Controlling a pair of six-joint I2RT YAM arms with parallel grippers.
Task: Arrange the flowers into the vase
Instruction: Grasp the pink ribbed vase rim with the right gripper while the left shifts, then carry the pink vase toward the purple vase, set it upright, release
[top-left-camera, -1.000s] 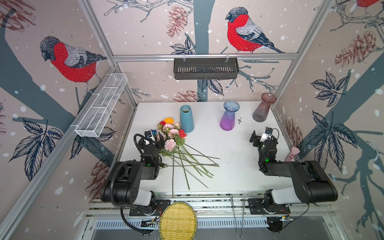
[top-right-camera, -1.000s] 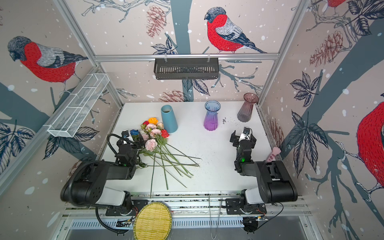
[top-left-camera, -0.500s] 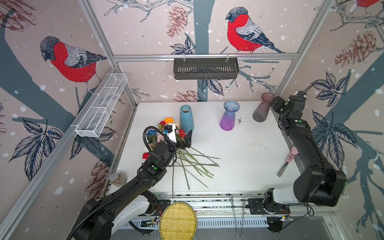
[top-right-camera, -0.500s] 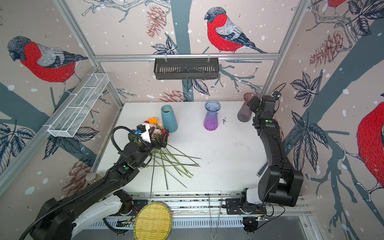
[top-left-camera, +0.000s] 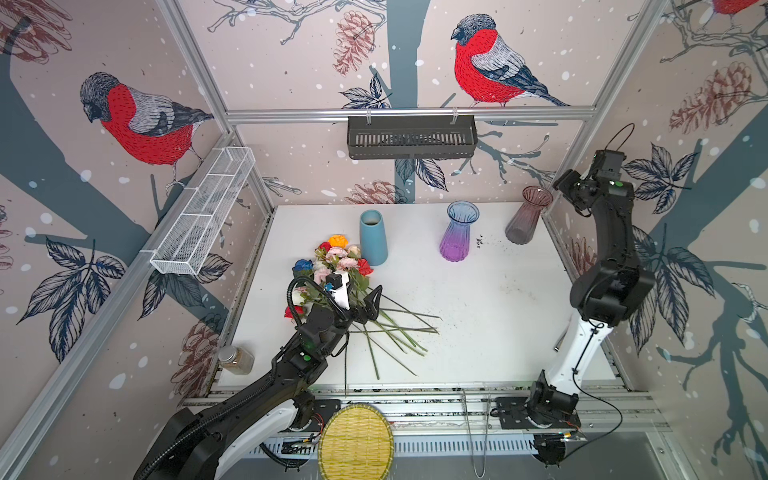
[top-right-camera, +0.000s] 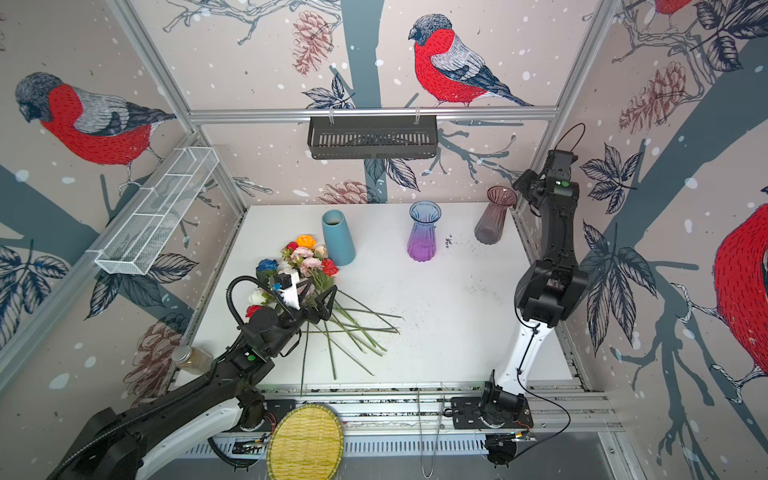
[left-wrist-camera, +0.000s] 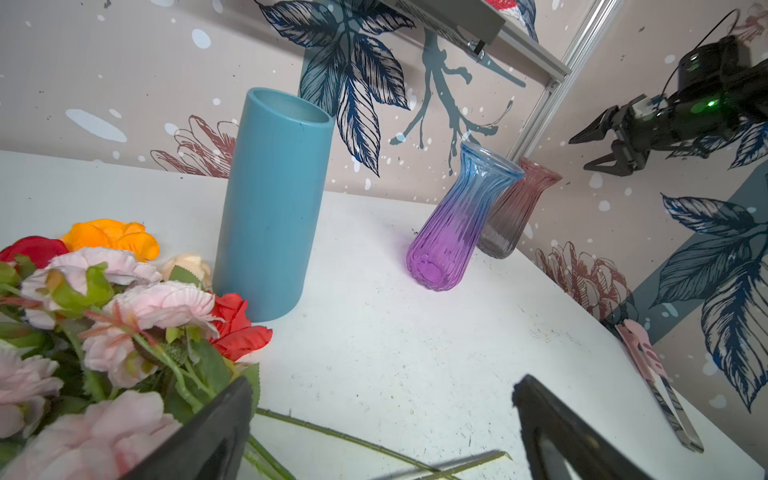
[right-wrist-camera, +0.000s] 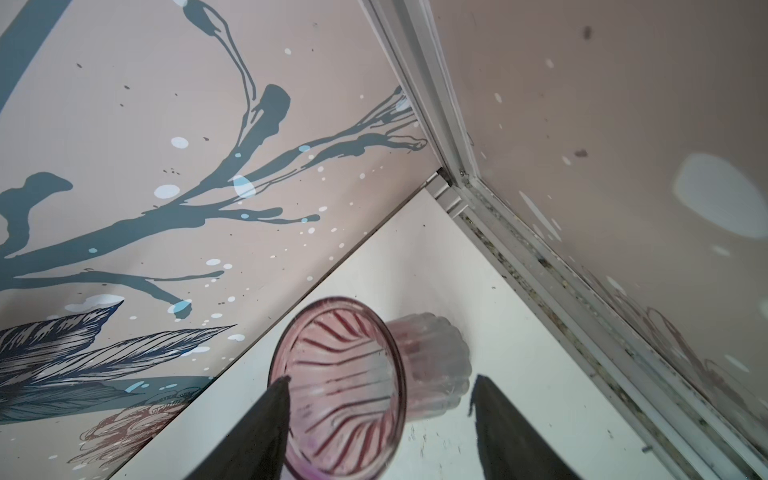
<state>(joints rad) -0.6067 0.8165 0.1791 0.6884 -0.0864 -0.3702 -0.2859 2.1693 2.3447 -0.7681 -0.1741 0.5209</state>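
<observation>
The flowers (top-left-camera: 340, 262) (top-right-camera: 307, 259) lie in a bundle on the white table (top-left-camera: 478, 316), blooms toward the blue ceramic vase (top-left-camera: 373, 241), green stems fanned out to the front. My left gripper (top-left-camera: 363, 297) (left-wrist-camera: 382, 386) hovers open over the stems just below the blooms (left-wrist-camera: 124, 299), holding nothing. My right gripper (top-left-camera: 559, 183) (right-wrist-camera: 380, 380) is raised at the back right, open. Its jaws are above and to the right of the rim of the pink glass vase (top-left-camera: 523, 220) (right-wrist-camera: 345, 395). A blue-to-purple glass vase (top-left-camera: 457, 237) stands between the two others.
A jar (top-left-camera: 237, 359) with brown contents stands off the front left corner. A yellow woven tray (top-left-camera: 355, 442) lies below the front rail. A pink-handled tool (left-wrist-camera: 648, 370) rests at the table's right edge. A wire basket (top-left-camera: 203, 216) and a black rack (top-left-camera: 411, 137) hang on the walls.
Both arms have left their folded rest at the table's front. The left one reached over the flower stems. The right one swung up to the back right corner above the pink vase.
</observation>
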